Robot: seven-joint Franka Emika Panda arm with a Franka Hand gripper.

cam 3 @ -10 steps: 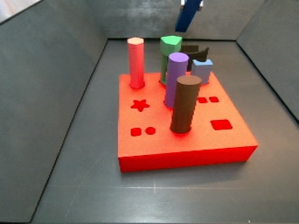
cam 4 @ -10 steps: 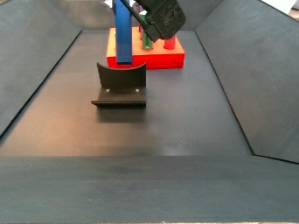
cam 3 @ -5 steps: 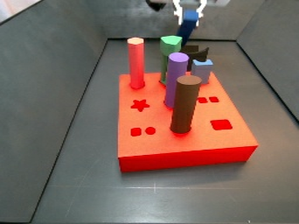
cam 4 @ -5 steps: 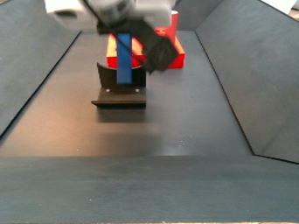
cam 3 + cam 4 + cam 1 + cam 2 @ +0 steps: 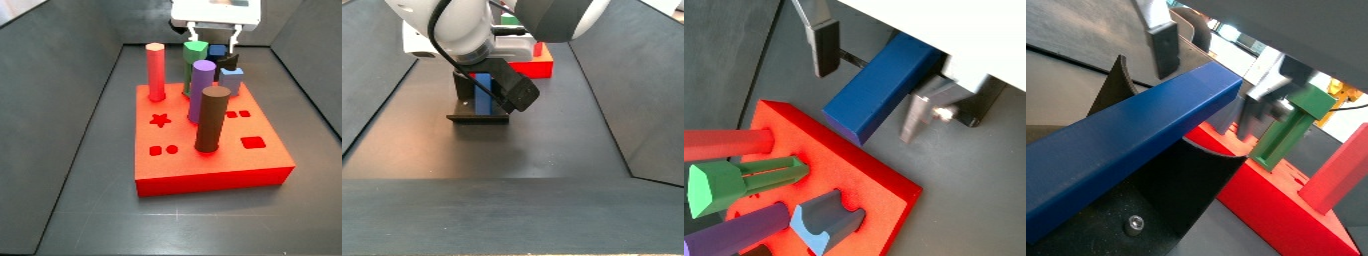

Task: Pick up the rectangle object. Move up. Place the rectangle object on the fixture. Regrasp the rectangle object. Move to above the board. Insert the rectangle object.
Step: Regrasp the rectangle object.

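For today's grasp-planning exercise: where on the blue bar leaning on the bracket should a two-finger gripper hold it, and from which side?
Grip the blue bar across its two flat long faces, coming down over its free end, away from the bracket. The gripper fingers already straddle it there.

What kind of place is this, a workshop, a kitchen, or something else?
Most likely a robot test cell for peg insertion, not a kitchen. A dark walled bin holds a red board bearing coloured pegs, the fixture stands on the floor, and the gripper sits around the rectangle object beside the board.
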